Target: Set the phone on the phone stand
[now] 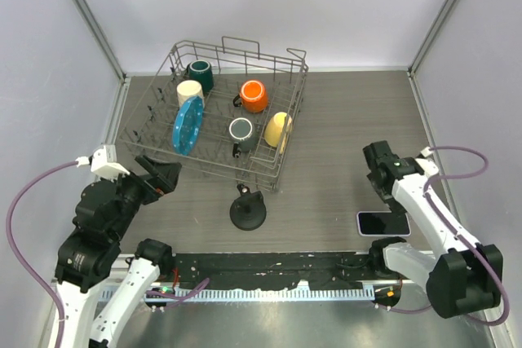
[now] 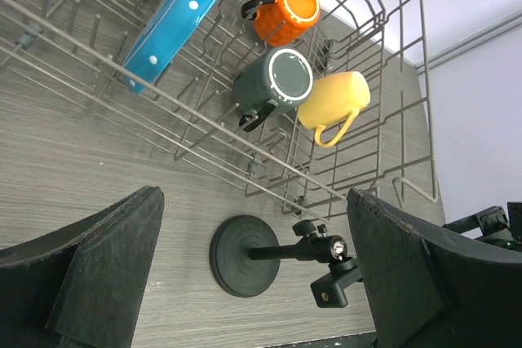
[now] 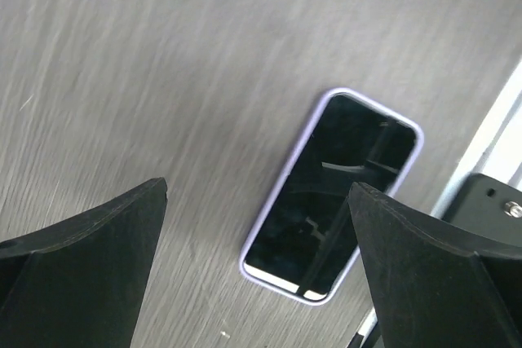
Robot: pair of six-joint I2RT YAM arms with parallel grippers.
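Note:
The phone (image 1: pixel 382 222) lies flat, screen up, on the table near the front right; in the right wrist view its black screen with pale lilac rim (image 3: pixel 330 195) sits below and between the open fingers. The black phone stand (image 1: pixel 247 210) stands at the table's middle front, with a round disc base (image 2: pixel 243 256) and an arm ending in a clamp. My right gripper (image 1: pixel 377 174) is open and empty, above and behind the phone. My left gripper (image 1: pixel 163 175) is open and empty, left of the stand.
A wire dish rack (image 1: pixel 289 124) at the back middle holds a blue plate (image 1: pixel 188 124), an orange mug (image 1: pixel 254 95), a yellow mug (image 1: pixel 277 129), a grey mug (image 1: pixel 241 131) and others. A black rail (image 1: pixel 277 266) runs along the near edge.

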